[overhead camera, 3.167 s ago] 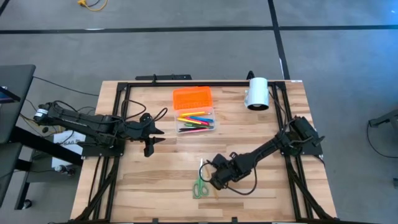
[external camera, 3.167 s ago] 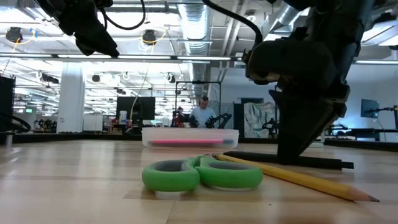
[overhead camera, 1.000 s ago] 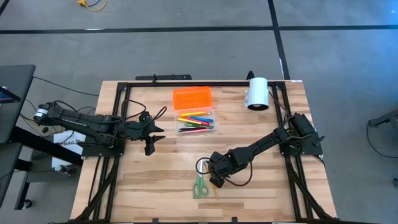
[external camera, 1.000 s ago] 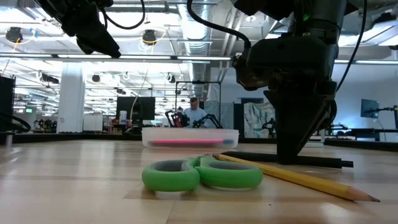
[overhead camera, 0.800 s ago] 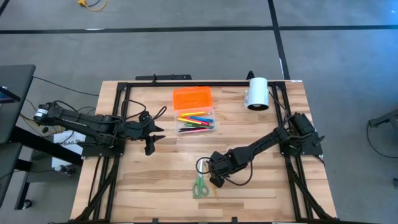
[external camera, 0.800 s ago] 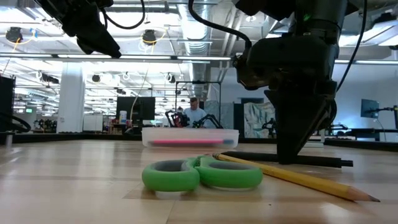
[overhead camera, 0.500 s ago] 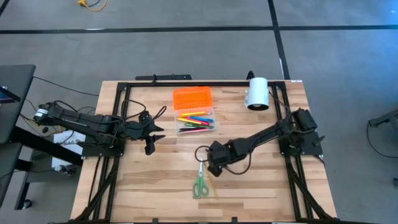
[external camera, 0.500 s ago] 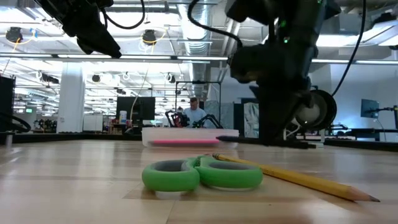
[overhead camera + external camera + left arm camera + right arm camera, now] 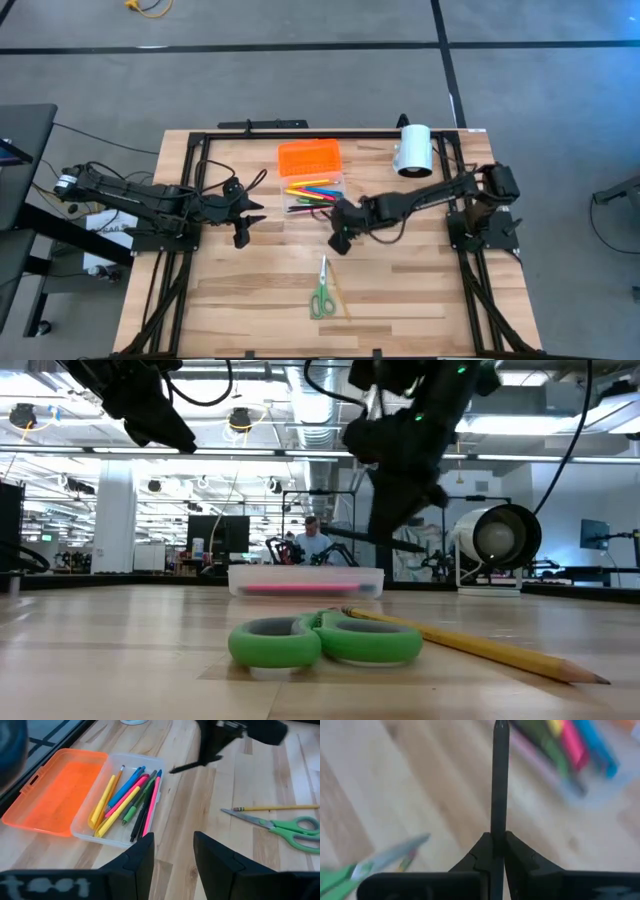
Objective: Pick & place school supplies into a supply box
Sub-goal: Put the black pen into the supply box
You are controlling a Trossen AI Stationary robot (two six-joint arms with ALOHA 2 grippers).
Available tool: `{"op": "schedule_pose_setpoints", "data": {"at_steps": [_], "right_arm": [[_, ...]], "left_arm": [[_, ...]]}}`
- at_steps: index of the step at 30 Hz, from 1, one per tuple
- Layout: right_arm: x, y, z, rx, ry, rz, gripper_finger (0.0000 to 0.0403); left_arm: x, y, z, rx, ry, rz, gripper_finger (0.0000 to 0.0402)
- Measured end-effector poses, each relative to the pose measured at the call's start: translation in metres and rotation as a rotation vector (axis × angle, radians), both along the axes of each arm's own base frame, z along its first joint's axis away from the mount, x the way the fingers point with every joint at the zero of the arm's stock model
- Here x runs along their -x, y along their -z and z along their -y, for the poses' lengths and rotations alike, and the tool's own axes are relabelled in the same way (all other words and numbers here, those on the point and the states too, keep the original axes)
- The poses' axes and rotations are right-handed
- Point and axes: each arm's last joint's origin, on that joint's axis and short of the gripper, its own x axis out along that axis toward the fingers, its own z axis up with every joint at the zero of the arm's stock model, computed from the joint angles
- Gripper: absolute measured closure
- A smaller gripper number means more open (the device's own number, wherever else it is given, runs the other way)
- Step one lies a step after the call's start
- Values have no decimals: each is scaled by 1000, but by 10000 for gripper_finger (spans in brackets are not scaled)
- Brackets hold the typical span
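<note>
Most pens lie in the supply box [image 9: 316, 191]; right claw [image 9: 340, 243] grips a black pen [image 9: 499, 780]; scissors [image 9: 321, 296] and pencil [image 9: 276, 808] remain; left claw [image 9: 240, 224] waits parted.

Right gripper [image 9: 340, 243] raised mid-table, fingers [image 9: 517, 855] clamped on a thin black pen [image 9: 499, 780] jutting forward between them, left gripper [image 9: 243, 228] waiting at table's left, jaws parted

the clear plastic pencil case [image 9: 316, 195] lies beside its open orange lid [image 9: 309, 158]; green-handled scissors [image 9: 321, 297] lie nearer the front, a yellow pencil [image 9: 470, 643] seemingly touching them.
</note>
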Motion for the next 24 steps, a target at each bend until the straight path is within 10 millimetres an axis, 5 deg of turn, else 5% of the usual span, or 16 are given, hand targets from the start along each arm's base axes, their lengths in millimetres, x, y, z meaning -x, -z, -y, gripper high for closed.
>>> {"op": "schedule_pose_setpoints", "data": {"at_steps": [14, 24], "right_arm": [[-18, -13, 89, 198, -77, 174, 384], [-26, -6, 111, 246, -195, 219, 379]], "left_arm": [[-2, -2, 0, 72, -63, 52, 277], [-4, -4, -1, 91, -148, 104, 277]]}}
